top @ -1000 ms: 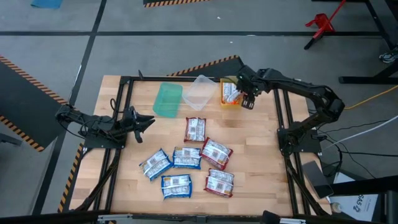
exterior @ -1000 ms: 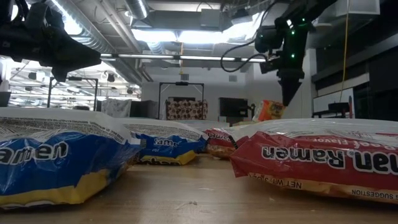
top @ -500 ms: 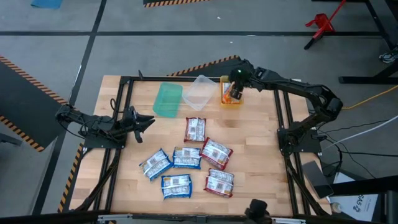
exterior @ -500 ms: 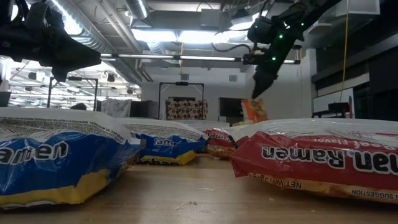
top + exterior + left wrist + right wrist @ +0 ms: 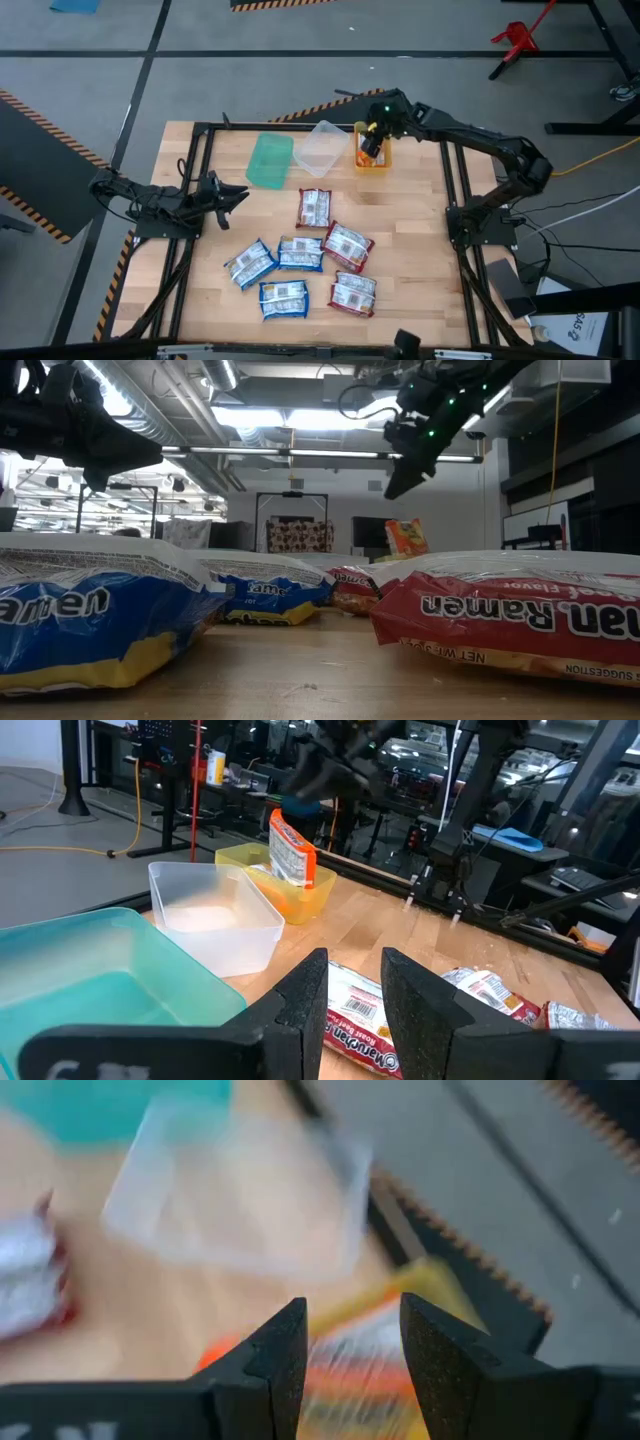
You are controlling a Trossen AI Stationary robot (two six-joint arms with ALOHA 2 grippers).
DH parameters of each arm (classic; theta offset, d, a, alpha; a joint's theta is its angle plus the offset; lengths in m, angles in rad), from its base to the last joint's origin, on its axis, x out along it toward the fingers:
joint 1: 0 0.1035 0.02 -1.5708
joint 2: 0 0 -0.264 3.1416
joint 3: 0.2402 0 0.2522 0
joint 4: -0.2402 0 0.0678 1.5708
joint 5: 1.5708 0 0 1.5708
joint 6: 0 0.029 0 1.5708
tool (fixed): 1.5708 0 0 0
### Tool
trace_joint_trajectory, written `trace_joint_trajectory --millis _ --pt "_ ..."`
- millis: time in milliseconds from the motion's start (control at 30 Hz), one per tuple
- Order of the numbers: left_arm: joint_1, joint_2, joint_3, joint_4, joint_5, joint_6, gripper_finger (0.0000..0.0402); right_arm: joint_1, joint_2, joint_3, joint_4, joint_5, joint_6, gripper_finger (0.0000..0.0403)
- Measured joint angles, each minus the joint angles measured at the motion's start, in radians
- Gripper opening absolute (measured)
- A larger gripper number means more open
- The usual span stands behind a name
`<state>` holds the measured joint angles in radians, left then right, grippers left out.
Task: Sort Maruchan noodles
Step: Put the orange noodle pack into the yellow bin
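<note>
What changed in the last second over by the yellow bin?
The right gripper swung from the bin's right side across to above the yellow bin, and rose clear of the orange packet, which stands upright in the bin; its jaws are apart and empty. The left gripper, the six packets on the table, the green bin and clear bin stayed put.

A robotics lab or industrial workshop is showing here. Exposed silver ducts [image 5: 175, 405] and strip lights [image 5: 300, 418] are running overhead above the left gripper [image 5: 100, 445]. Hazard-striped tape [image 5: 35, 105] is edging the grey floor beyond it. A black metal frame [image 5: 200, 130] is bounding the wooden table [image 5: 420, 230], and cables [image 5: 590, 155] are trailing past the right arm.
</note>
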<state>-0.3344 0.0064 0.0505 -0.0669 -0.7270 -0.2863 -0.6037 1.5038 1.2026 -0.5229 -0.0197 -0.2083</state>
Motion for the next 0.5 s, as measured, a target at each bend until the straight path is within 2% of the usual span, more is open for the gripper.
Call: trace_joint_trajectory --millis 167,400,500 --pt "0.000 0.000 0.000 0.000 0.000 0.000 0.0090 0.075 -0.014 -0.002 -0.161 0.126 0.025 0.0145" --pt "0.000 0.000 0.000 0.000 0.000 0.000 0.0090 0.097 0.051 -0.049 -0.016 0.278 -0.041 0.0145" --pt "0.000 0.000 0.000 0.000 0.000 0.000 0.0090 0.071 0.094 -0.051 0.020 0.292 -0.067 0.0145"
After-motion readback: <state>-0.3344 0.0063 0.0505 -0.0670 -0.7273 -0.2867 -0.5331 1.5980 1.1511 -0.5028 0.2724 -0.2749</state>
